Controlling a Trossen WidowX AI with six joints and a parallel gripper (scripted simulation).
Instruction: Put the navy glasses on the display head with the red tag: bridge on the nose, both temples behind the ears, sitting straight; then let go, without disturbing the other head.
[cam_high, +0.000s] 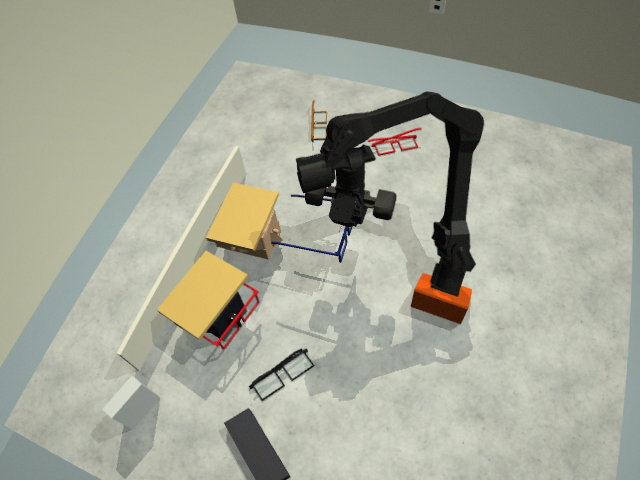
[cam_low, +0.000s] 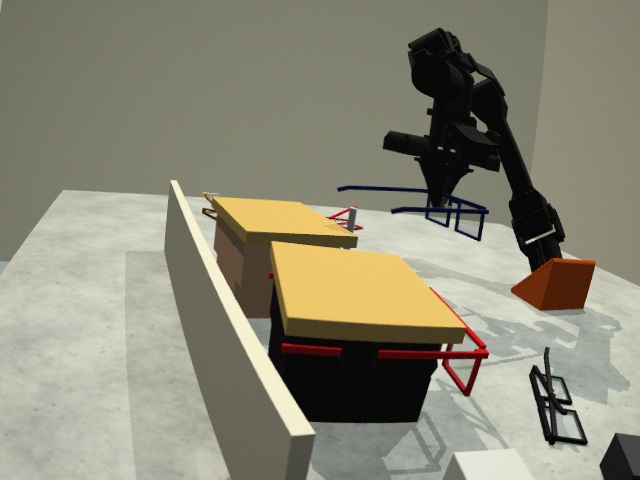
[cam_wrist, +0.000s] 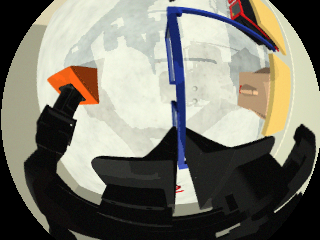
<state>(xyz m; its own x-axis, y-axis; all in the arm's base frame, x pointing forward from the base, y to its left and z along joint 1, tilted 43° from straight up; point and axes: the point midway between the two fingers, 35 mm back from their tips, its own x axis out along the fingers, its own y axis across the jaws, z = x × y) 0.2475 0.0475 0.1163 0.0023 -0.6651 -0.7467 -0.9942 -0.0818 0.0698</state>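
My gripper (cam_low: 438, 202) (cam_wrist: 177, 130) is shut on the navy glasses (cam_high: 308, 249) (cam_low: 413, 209) (cam_wrist: 181, 100) at the top of the frame near the bridge. It holds them above the table, lenses hanging down and both temples open toward the tan head (cam_high: 270, 236) (cam_low: 253, 279) (cam_wrist: 256, 84). In the top view one temple tip overlaps this head's face; contact cannot be told. A small red mark shows at its front in the wrist view, probably the tag. The other head (cam_high: 225, 316) (cam_low: 356, 384), black, wears red glasses (cam_high: 250, 305) (cam_low: 429, 354).
Yellow boards (cam_high: 245, 214) (cam_high: 204, 291) overhang both heads. A cream wall (cam_high: 180, 250) (cam_low: 232, 320) stands behind them. Black glasses (cam_high: 281, 373), a dark block (cam_high: 255, 444) and a pale block (cam_high: 131, 403) lie on the near side. Orange glasses (cam_high: 312, 121) and more red glasses (cam_high: 395, 138) lie at the back.
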